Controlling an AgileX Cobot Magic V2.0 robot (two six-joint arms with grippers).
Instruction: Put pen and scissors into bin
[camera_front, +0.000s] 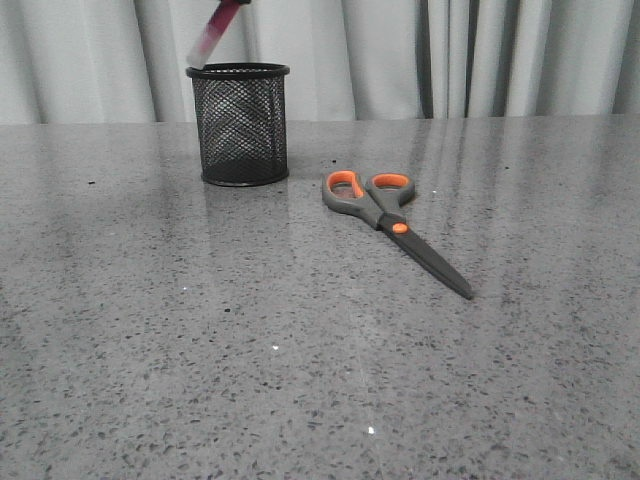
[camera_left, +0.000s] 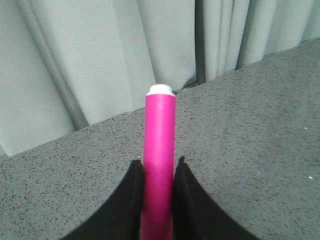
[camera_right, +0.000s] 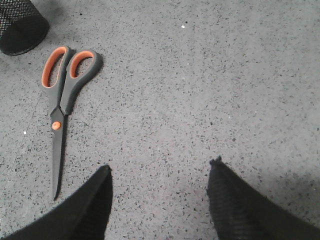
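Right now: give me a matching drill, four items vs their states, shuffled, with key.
Items:
1. pen
2. scissors
3. bin
4. right gripper

States:
A. open, above the table
B. upright, near the curtain
C. clamped in the left gripper, tilted above the bin's rim
D. flat, blades closed

Pairs: 1-C, 2-D, 3-B, 4-A

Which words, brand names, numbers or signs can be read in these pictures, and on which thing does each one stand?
None can be read.
Pen: plain pink barrel, no print in view.
Scissors: no mark on the handles or blades.
Bin: bare black mesh, no label.
Table: only speckles.
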